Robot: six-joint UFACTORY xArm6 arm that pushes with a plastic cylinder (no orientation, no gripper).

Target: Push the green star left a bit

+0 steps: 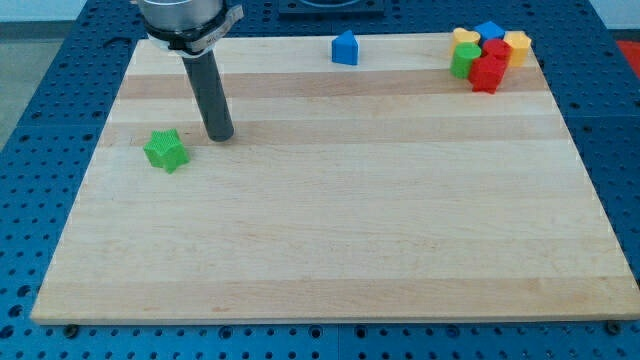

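The green star lies on the wooden board near the view's left edge, in the upper half. My tip rests on the board just to the right of the star and slightly above it, a small gap apart, not touching. The dark rod rises from the tip to the arm's end at the view's top left.
A blue block sits at the board's top edge near the middle. A cluster sits at the top right corner: a yellow heart, a blue block, a yellow block, a green block and red blocks.
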